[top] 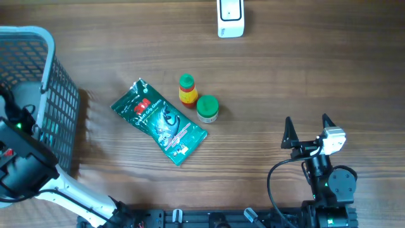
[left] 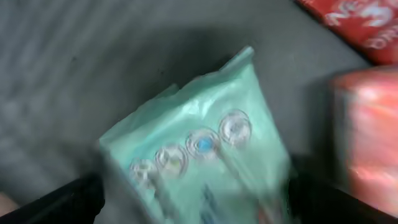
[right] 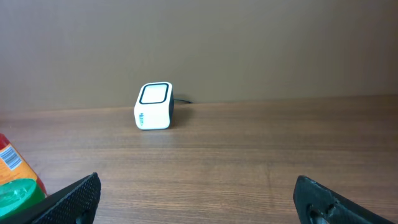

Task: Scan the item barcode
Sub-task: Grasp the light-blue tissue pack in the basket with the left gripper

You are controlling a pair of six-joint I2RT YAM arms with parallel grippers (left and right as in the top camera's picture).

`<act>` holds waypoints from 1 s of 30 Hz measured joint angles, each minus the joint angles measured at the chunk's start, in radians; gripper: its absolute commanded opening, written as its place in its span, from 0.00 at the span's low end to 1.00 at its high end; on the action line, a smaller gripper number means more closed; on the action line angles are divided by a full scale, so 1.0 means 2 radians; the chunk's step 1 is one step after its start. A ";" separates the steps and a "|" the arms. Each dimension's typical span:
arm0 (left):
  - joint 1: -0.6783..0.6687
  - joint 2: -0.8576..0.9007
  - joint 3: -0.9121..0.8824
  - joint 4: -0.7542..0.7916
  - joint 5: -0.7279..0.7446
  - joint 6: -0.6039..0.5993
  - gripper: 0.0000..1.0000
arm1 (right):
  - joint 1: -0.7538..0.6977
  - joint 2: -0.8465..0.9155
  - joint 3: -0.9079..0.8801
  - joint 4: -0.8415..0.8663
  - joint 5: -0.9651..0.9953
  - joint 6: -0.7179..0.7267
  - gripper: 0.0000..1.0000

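We see the left hand [left: 196, 202] spread over a blurred mint packet [left: 199, 137]; the right hand [right: 198, 196] is spread above the tabletop [right: 261, 149], facing the white scanner [right: 153, 106].

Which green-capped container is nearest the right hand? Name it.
The squat jar, all green from above; the yellow-red bottle is farther from the right hand.

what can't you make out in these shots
- pale green packet, left wrist: motion blur, print unreadable, no barcode found.
- red packs, left wrist: blurred, cut by the right edge.
- basket contents, overhead: hidden under the left arm, cut by the left edge.
- bottle barcode, right wrist: cut off by the left edge.
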 measured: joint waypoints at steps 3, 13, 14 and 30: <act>-0.001 -0.019 -0.045 0.059 -0.009 -0.007 0.99 | 0.000 0.000 0.000 0.000 0.000 0.000 1.00; -0.002 -0.043 -0.079 0.098 -0.017 0.052 0.39 | 0.000 0.000 0.000 0.000 0.000 0.000 1.00; -0.002 -0.044 -0.078 0.094 -0.015 0.059 0.39 | 0.000 0.000 0.000 0.000 0.000 0.000 1.00; -0.042 -0.458 0.103 0.061 0.159 0.214 0.34 | 0.000 0.000 0.000 0.000 0.000 0.000 1.00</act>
